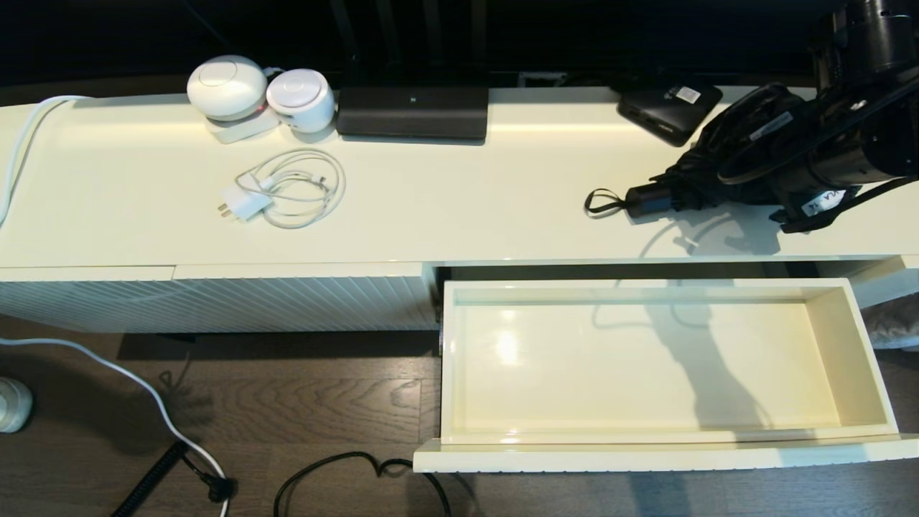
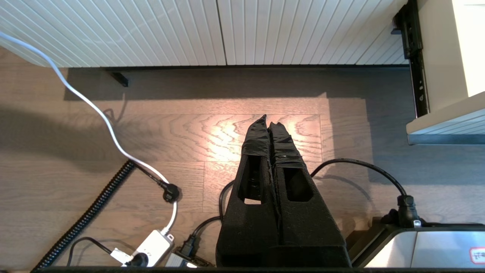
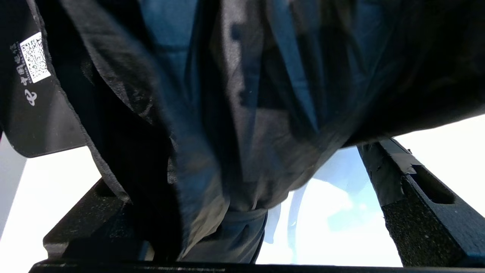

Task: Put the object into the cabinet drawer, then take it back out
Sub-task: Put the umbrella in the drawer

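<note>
Right gripper (image 1: pixel 747 169) is down on the cabinet top, fingers (image 3: pixel 416 197) spread wide either side of the umbrella (image 1: pixel 689 183), fabric bunched between them. Drawer (image 1: pixel 646 438) hangs open below. Left gripper (image 2: pixel 269 125) is parked low over the floor, fingers pressed together.

The umbrella (image 1: pixel 725 154) is black, folded, with loose baggy fabric; it lies on the worktop's right end, its short cylindrical handle (image 1: pixel 648 199) and thin wrist loop (image 1: pixel 602 203) pointing left. The drawer (image 1: pixel 459 359) below is pulled fully out, cream-white, wide and shallow, its glossy inside bare.
</note>
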Motion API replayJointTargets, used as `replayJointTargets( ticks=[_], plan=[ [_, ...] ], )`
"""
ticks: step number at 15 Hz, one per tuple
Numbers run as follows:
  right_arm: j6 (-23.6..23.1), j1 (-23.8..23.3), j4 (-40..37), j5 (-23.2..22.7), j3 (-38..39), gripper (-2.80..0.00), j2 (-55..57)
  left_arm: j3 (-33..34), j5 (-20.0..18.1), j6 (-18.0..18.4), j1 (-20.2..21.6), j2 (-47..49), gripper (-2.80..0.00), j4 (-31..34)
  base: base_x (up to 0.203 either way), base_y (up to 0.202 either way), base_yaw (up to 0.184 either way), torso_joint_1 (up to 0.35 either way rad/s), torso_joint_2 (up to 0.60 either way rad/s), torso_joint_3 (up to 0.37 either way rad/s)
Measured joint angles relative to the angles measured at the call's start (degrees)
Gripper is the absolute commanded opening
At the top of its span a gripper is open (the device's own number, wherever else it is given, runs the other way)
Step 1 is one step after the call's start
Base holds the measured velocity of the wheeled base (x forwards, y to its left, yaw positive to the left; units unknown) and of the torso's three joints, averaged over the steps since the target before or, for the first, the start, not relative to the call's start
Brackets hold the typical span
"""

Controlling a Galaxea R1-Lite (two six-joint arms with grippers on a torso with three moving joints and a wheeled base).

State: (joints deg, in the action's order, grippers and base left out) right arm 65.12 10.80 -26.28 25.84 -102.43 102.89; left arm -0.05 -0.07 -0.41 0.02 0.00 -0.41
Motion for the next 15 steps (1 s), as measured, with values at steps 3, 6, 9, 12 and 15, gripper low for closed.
replayJointTargets(
  ticks=[3,6,9,12,15],
  plan=[
    [-0.05,-0.06,0.02,0.0,-0.3,-2.8,0.28,-0.02,-0.02,0.0,0.0,0.0,-2.8,0.0,0.0,0.0,0.0,0.0,0.0,0.0],
    [0.01,-0.11,0.0,-0.1,0.02,-2.8,0.04,-0.05,-0.02,-0.02,0.02,0.0,-2.8,0.0,0.0,0.0,0.0,0.0,0.0,0.0],
    [0.04,-0.06,-0.56,-0.07,0.57,-2.8,-0.11,0.0,-0.02,0.0,0.02,0.0,-2.8,0.0,0.0,0.0,0.0,0.0,0.0,0.0],
    [0.58,-0.04,-3.06,-0.02,1.66,-2.8,-1.03,-0.02,-0.04,0.0,0.0,0.0,-2.8,0.0,0.0,0.0,0.0,0.0,0.0,0.0],
    [1.74,0.09,-7.98,-0.3,2.88,-2.8,-3.03,-0.02,-0.02,0.0,0.0,0.0,-2.8,0.0,0.0,0.0,0.0,0.0,0.0,0.0]
  ],
)
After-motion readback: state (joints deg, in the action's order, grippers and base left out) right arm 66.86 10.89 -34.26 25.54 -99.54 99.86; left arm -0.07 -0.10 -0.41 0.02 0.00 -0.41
